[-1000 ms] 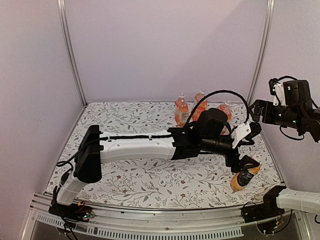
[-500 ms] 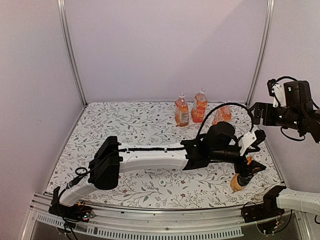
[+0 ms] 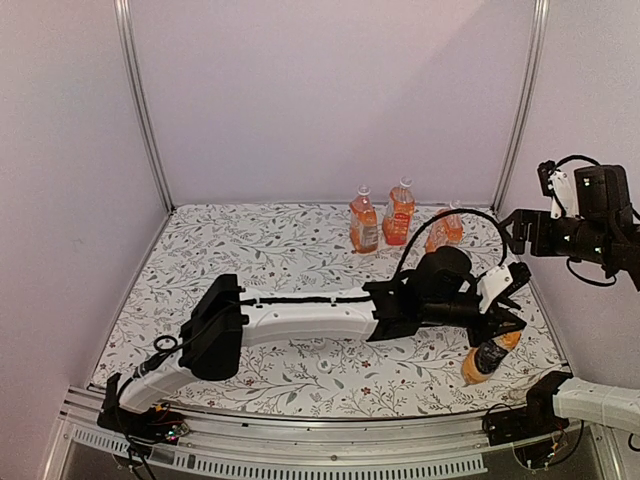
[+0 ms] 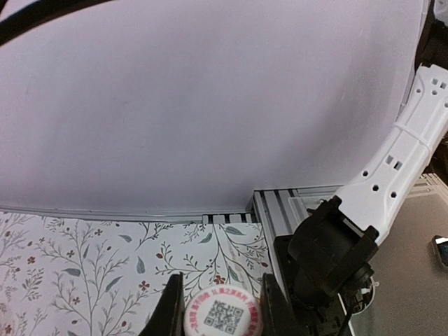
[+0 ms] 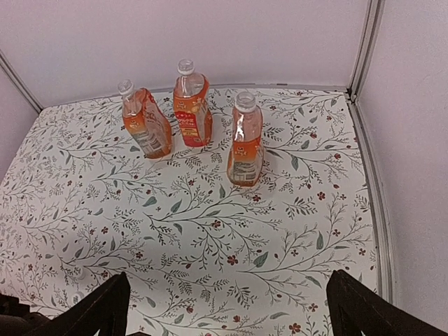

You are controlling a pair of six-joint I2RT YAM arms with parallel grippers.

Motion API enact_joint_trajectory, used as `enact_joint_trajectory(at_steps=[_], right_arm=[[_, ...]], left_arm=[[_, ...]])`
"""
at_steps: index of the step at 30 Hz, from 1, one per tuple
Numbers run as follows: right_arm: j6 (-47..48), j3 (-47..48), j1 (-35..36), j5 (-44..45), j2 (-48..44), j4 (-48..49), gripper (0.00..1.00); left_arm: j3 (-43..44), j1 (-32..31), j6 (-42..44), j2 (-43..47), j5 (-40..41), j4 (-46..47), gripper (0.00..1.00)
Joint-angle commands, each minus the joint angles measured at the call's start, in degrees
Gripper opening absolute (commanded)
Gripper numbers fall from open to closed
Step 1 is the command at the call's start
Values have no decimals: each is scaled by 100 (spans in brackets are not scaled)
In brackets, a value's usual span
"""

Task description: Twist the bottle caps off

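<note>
A dark-labelled bottle [image 3: 485,360] of orange liquid stands near the table's front right corner. My left gripper [image 3: 498,333] comes down on its top. In the left wrist view the white bottle cap [image 4: 224,312], printed with a QR code, sits tight between the two black fingers [image 4: 171,308], and the gripper [image 4: 222,308] is shut on it. Three more capped bottles [image 5: 145,123] [image 5: 191,105] [image 5: 246,140] stand at the back of the table. My right gripper [image 5: 231,318] hangs high above the right side, open and holding nothing; the top view shows this gripper [image 3: 512,226] too.
The right arm's black base [image 4: 329,259] and white link [image 4: 399,154] stand close to the held bottle, just off the table's front rail [image 3: 300,425]. The right wall post [image 3: 520,100] is near the right gripper. A small white object [image 3: 323,367] lies on the floral table top.
My left arm dropped lower and reached onto the dark-labelled bottle. Its gripper went from open to shut around the cap. The right arm barely moved.
</note>
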State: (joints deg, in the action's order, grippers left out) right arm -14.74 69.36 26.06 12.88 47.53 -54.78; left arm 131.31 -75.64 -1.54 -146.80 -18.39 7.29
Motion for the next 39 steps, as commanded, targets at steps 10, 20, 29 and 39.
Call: enact_joint_trajectory(at_steps=[10, 20, 29, 39], right_arm=[[705, 500, -45, -1924, -28, -5, 96], [1042, 473, 1257, -3425, 922, 2640, 88], [2217, 1467, 3467, -2209, 3462, 4697, 98], [1893, 3707, 4436, -1633, 6386, 5620, 99]], left_arm=[[-1871, 520, 1224, 3816, 2, -3582, 0], [-4036, 1655, 1632, 6940, 2117, -3997, 0], [-6238, 3119, 888, 9343, 3046, -3476, 0], [-7133, 3562, -155, 10879, 2106, -3463, 0]])
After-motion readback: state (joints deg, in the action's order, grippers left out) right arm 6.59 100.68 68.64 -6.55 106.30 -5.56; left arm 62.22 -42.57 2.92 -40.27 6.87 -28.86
